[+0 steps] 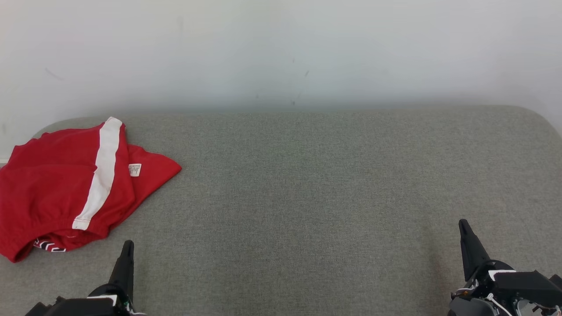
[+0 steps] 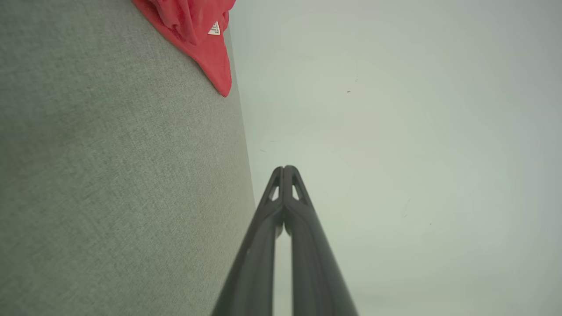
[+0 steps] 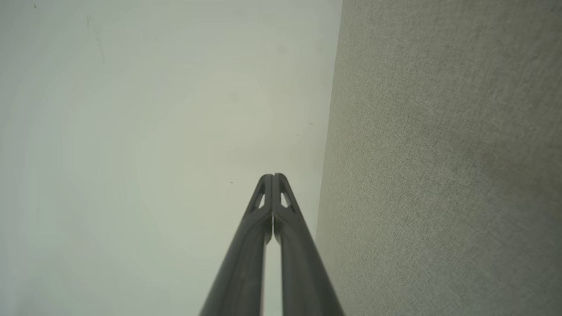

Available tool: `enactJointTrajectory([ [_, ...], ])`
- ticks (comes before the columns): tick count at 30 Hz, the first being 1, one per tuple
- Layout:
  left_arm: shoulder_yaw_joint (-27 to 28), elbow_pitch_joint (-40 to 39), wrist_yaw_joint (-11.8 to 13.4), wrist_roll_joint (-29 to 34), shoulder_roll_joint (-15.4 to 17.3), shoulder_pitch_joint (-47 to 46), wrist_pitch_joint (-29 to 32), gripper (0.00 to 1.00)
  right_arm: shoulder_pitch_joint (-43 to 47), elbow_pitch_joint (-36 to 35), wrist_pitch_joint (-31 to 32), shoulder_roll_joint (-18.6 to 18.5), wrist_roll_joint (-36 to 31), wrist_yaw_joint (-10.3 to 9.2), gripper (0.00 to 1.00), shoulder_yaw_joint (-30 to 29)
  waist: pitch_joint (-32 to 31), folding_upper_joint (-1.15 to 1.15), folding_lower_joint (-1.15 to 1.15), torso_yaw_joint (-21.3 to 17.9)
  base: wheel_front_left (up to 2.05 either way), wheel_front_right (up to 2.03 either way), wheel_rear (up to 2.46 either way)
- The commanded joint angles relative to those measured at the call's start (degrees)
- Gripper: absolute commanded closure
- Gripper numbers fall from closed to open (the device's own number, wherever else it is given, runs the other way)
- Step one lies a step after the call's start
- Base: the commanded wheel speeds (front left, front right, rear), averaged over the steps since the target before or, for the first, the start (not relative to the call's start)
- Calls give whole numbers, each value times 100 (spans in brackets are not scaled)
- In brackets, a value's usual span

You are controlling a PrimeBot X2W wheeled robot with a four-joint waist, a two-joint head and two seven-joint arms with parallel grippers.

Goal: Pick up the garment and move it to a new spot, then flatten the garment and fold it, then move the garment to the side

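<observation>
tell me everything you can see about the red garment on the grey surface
The red cloth garment lies crumpled and folded over itself at the far left of the grey woven surface, running past the head view's left edge. A broad white stripe runs down it, a small white printed label shows on a lower layer, and black-and-white patterned trim peeks from its near hem. One corner points right. It rests on the surface; the shut left end effector sits near its near edge, apart.

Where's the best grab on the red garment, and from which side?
I'd pinch the garment's pointed corner beside the label, left gripper coming from the right over the grey surface. That corner sticks out flat, clear of the bunched layers.
</observation>
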Motion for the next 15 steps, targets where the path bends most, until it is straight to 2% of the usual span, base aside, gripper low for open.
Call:
enactJointTrajectory([
  [1,12,1,-6,-20,-10,-46,-19,100,-28,-2,-3,9,-32,-17,100,0,0,0,0,0,0,0,0],
  [10,11,1,-6,-20,-10,-46,-19,100,-28,-2,-3,9,-32,-17,100,0,0,0,0,0,0,0,0],
  [11,-1,6,0,0,-1,2,-2,0,2,7,-1,1,0,1,0,1,0,0,0,0,0,0,0],
  [15,-21,124,0,0,-18,104,-9,0,117,140,-9,12,-2,1,0,12,1,0,0,0,0,0,0],
])
